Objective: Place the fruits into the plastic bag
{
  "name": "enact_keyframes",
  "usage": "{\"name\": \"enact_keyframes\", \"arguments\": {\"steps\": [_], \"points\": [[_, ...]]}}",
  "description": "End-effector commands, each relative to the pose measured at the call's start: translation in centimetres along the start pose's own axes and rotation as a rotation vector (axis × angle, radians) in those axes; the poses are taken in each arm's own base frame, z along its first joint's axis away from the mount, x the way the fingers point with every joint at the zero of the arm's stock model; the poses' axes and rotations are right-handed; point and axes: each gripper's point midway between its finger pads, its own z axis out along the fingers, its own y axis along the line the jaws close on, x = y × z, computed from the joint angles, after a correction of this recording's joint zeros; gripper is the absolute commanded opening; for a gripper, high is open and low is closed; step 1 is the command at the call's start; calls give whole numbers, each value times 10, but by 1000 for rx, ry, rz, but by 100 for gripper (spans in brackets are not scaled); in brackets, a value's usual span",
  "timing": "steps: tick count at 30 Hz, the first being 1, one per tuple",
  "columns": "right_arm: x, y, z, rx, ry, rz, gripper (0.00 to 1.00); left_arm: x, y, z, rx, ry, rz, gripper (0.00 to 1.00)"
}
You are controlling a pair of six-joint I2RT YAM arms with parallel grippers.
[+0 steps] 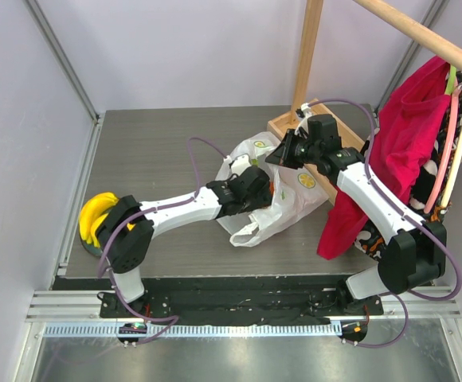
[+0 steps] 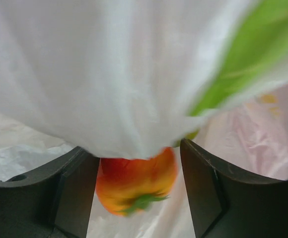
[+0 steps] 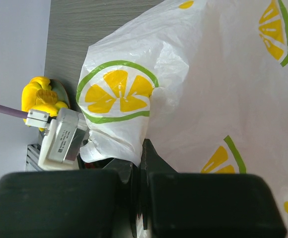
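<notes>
The white plastic bag (image 1: 295, 195) printed with lemon slices lies mid-table. My right gripper (image 1: 279, 153) is shut on its upper edge and holds it up; in the right wrist view the fingers (image 3: 143, 146) pinch the bag's film (image 3: 208, 74). My left gripper (image 1: 255, 185) reaches into the bag's mouth. In the left wrist view its jaws (image 2: 134, 148) stand wide apart under a fold of the bag (image 2: 109, 74). A blurred red-orange fruit (image 2: 136, 178) sits between them, with a thin gap to the right finger. The yellow banana bunch (image 1: 97, 215) lies on a grey plate at the left.
The grey plate (image 1: 88, 248) is near the table's left edge, beside the left arm's base. A wooden rack (image 1: 295, 123) stands at the back right, with a red cloth (image 1: 398, 151) hanging from its rail over the right arm. The banana bunch also shows in the right wrist view (image 3: 39, 96).
</notes>
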Motion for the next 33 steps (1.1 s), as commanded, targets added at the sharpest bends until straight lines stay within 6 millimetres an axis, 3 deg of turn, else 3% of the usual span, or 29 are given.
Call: {"name": "enact_keyframes", "arguments": {"steps": [1, 5, 10, 18, 21, 22, 23, 29, 33], "points": [[-16, 13, -14, -29, -64, -27, 1, -1, 6, 4, -11, -32, -14, 69], [-16, 13, -15, -31, -67, -26, 1, 4, 10, 7, -18, -20, -8, 72], [-16, 13, -16, -29, -70, -27, 1, -1, 9, 5, -18, -31, 6, 83], [-16, 13, -15, -27, -69, -23, 1, -12, 2, -9, 33, -70, 41, 83], [-16, 13, -16, -26, -68, -26, 1, -23, -14, -28, 140, -106, 69, 83], [-16, 13, -16, -26, -70, -25, 1, -21, -10, -30, 153, -111, 80, 83], [-16, 13, -16, -26, -70, -26, 1, -33, -22, -46, 219, -149, 78, 83], [-15, 12, -15, -26, -67, -23, 1, -57, -17, -89, 301, -220, 118, 85], [-14, 12, -15, -27, -64, -25, 1, -53, -18, -107, 397, -160, 148, 86]]}}
